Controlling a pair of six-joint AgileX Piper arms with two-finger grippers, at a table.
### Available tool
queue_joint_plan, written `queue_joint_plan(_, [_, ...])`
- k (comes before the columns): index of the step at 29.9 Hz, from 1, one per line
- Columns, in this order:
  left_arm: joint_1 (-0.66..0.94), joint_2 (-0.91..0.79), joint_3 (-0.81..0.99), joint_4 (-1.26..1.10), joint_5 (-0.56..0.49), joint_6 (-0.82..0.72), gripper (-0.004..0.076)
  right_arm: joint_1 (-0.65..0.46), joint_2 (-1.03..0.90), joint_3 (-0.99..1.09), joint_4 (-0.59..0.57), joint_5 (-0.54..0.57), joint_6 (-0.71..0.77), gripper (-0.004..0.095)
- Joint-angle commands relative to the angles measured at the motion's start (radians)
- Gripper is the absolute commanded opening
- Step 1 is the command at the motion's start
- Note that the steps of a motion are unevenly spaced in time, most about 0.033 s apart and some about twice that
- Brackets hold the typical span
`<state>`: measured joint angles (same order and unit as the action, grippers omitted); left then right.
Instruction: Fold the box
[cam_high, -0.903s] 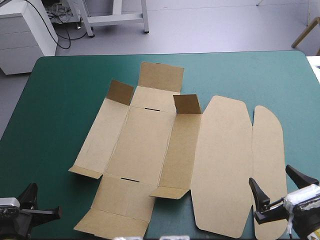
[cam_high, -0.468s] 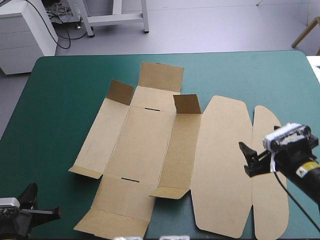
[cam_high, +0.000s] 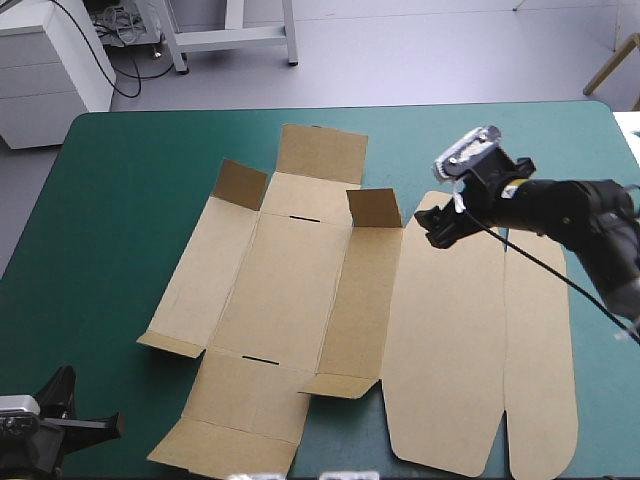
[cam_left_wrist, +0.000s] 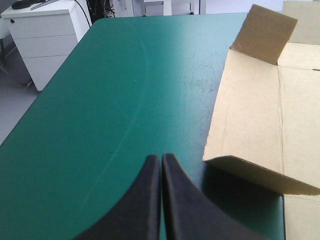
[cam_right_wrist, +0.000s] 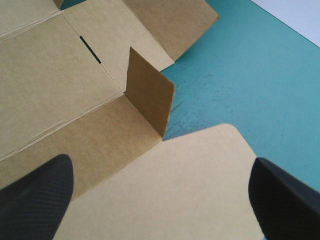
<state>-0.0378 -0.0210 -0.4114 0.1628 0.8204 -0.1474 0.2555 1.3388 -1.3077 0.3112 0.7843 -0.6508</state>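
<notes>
The brown box (cam_high: 290, 290) lies as a cut sheet on the teal-green cover, mostly flat. Its two far corner flaps (cam_high: 374, 207) stand up, and the near flaps are slightly lifted. The long rounded lid panel (cam_high: 445, 330) and its narrow tuck strip (cam_high: 538, 340) lie flat on the right. My right gripper (cam_high: 435, 228) hovers open over the lid's far end, beside the raised right flap (cam_right_wrist: 147, 95); nothing is between its fingers (cam_right_wrist: 160, 165). My left gripper (cam_high: 105, 424) rests shut at the table's near left corner, short of the box's left wall panel (cam_left_wrist: 250, 115), with its tips (cam_left_wrist: 161, 159) above bare cover.
A white drawer cabinet (cam_high: 50, 70) stands beyond the table's far left corner. Bare teal-green cover (cam_high: 120, 220) stretches left of the box and along the far edge (cam_high: 480, 130).
My right gripper has risen from the near right edge and travelled to the far end of the lid, staying open. The left gripper and the box have not moved.
</notes>
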Motion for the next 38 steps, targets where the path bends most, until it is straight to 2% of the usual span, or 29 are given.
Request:
queue_joint_plan(1, [-0.001,-0.011,-0.020,-0.006,-0.078,-0.006,-0.0010,0.066,0.116,-0.161,-0.042,-0.005,-0.036,0.0874])
queue_joint_plan(6, [-0.001,-0.011,-0.020,-0.006,-0.078,-0.006,-0.0010,0.128,0.311,-0.351,-0.160,0.060,-0.032,0.0874])
queue_joint_plan(9, [-0.001,-0.011,-0.020,-0.006,-0.078,-0.006,-0.0010,0.141,0.405,-0.432,-0.190,0.071,-0.036,0.0874])
queue_joint_plan(20, [-0.001,-0.011,-0.020,-0.006,-0.078,-0.006,-0.0010,0.149,0.617,-0.549,-0.170,0.087,-0.096,0.0874])
queue_joint_plan(25, [-0.001,-0.011,-0.020,-0.006,-0.078,-0.006,-0.0010,0.149,0.643,-0.549,-0.170,0.097,-0.099,0.0870])
queue_joint_plan(27, [-0.001,-0.011,-0.020,-0.006,-0.078,-0.006,-0.0010,0.149,0.645,-0.549,-0.170,0.097,-0.109,0.0836])
queue_joint_plan(28, [-0.001,-0.011,-0.020,-0.006,-0.078,-0.006,-0.0010,0.149,0.645,-0.549,-0.170,0.097,-0.111,0.0810])
queue_joint_plan(29, [-0.001,-0.011,-0.020,-0.008,-0.078,-0.006,-0.0010,0.149,0.648,-0.549,-0.170,0.102,-0.122,0.0693])
queue_joint_plan(30, [-0.001,-0.011,-0.020,-0.008,-0.078,-0.006,-0.0010,0.149,0.649,-0.549,-0.170,0.104,-0.133,0.0619])
queue_joint_plan(34, [-0.001,-0.011,-0.020,-0.008,-0.078,-0.006,-0.0010,0.149,0.653,-0.549,-0.170,0.118,-0.176,-0.0026])
queue_joint_plan(35, [-0.001,-0.011,-0.020,-0.008,-0.078,-0.006,-0.0010,0.149,0.653,-0.549,-0.172,0.118,-0.187,-0.0004])
queue_joint_plan(38, [-0.001,-0.011,-0.020,-0.008,-0.078,-0.006,-0.0010,0.149,0.653,-0.549,-0.174,0.124,-0.287,-0.0019])
